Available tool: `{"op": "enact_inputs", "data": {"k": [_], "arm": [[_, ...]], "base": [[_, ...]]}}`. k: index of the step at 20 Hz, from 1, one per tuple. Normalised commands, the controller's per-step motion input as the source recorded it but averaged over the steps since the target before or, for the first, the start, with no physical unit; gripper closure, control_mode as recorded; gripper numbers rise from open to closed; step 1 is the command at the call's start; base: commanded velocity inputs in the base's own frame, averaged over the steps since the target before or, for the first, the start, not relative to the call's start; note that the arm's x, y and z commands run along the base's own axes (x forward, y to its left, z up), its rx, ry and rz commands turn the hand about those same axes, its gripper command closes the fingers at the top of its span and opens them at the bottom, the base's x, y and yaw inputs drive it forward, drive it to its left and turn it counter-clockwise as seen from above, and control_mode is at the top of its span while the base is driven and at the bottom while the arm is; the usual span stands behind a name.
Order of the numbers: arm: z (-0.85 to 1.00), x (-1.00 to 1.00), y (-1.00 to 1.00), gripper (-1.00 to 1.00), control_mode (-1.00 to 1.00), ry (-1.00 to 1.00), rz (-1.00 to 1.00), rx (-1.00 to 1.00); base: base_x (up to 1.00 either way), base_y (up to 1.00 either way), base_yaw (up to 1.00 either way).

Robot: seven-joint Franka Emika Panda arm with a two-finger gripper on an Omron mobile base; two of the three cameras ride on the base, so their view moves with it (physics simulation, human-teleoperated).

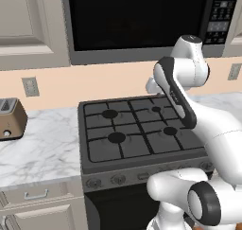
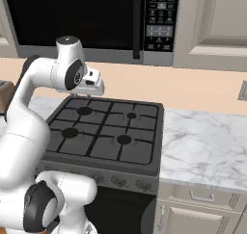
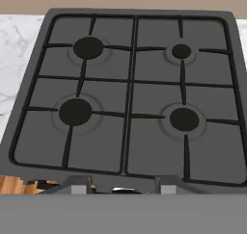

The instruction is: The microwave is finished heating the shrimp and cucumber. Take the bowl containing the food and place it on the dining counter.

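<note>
Dark grey stove, black burners; white grey-veined marble surface; peach wall; bronze toaster; black microwave.

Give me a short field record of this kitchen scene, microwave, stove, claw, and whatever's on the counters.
microwave: above the stove, door shut, dark window, contents cannot be seen
keypad: on the microwave's right side
stove: four burners, nothing on the grates
claw: above the stove's front edge, pointing down, holding nothing
toaster: on the counter left of the stove
right counter: marble, beside the stove
outlet: on the wall above the toaster
</note>
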Motion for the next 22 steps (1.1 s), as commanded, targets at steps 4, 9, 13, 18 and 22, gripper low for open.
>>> {"op": "enact_inputs", "data": {"k": [4, 9, 13, 18, 22], "arm": [[0.0, -0.06, 0.0, -1.0, -1.0, 0.0, 0.0, -0.01], [-0.01, -0.61, -0.03, -1.0, -1.0, -0.05, 0.01, 0.0], [0.0, -0.22, -0.11, -1.0, 1.0, -0.05, 0.0, 0.0], [0.0, 0.0, 0.0, -1.0, 1.0, 0.0, 0.0, 0.0], [0.0, 0.0, 0.0, -1.0, 1.0, 0.0, 0.0, 0.0]], "base": [[0.0, 0.0, 0.0], [0.0, 0.0, 0.0], [-0.19, -0.2, 0.0], [-0.3, -0.49, 0.0], [-0.13, -0.43, 0.0]]}}
